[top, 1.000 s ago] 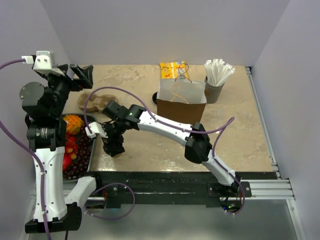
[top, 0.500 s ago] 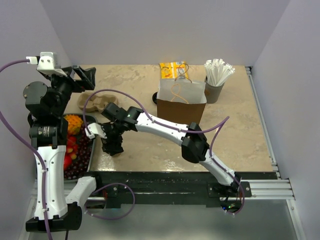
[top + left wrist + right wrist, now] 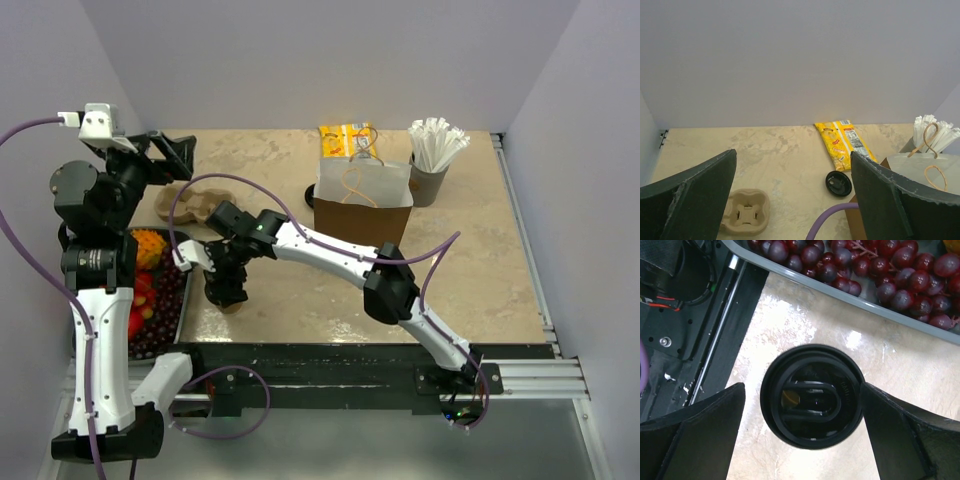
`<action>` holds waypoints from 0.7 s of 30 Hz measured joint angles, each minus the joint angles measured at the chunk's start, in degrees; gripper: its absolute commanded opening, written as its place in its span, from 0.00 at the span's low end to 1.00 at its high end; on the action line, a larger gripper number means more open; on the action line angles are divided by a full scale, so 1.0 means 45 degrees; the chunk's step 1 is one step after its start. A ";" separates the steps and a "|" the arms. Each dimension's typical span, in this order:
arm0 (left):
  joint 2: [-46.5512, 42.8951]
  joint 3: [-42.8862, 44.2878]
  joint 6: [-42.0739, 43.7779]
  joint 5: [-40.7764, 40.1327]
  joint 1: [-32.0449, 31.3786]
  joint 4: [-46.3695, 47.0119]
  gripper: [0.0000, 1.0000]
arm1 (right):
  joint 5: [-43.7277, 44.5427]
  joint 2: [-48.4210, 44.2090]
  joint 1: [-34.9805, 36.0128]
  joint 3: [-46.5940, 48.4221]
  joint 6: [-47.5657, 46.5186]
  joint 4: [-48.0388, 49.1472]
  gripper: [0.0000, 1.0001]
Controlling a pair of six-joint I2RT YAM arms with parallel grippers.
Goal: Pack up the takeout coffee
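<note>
One takeout coffee cup capped with a black lid [image 3: 811, 396] stands near the table's front left corner, seen from straight above in the right wrist view. My right gripper [image 3: 802, 390] [image 3: 226, 285] is open and straddles it. Its right finger [image 3: 905, 440] sits almost against the lid's rim, and its left finger [image 3: 695, 435] is a small gap away. The cup's paper wall is hidden under the lid. A second black lid [image 3: 838, 183] [image 3: 312, 193] lies loose on the table left of the paper bag [image 3: 362, 205]. My left gripper [image 3: 792, 200] [image 3: 172, 155] hangs open and empty, high above the back left.
A moulded cardboard carrier [image 3: 745, 218] [image 3: 185, 200] lies at the back left. A grey tray of grapes and other fruit [image 3: 850, 300] [image 3: 176, 310] borders the cup on the left. A yellow snack packet [image 3: 345, 138] and a grey cup of straws [image 3: 430, 165] stand behind the bag. The table's front edge [image 3: 720, 340] is close.
The left gripper has swung slightly to the right. The right arm's elbow has shifted a little left, with its gripper staying open around the lidded cup.
</note>
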 measured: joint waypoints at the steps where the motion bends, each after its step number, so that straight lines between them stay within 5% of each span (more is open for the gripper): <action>1: 0.0015 -0.0024 -0.0049 0.0034 0.0000 0.0024 1.00 | -0.0005 0.0000 -0.0034 0.0000 0.0005 0.0000 0.99; 21: 0.0282 -0.0165 -0.0423 0.0554 0.0044 0.0491 1.00 | -0.1073 0.0000 -0.0291 0.0321 0.0913 0.0369 0.99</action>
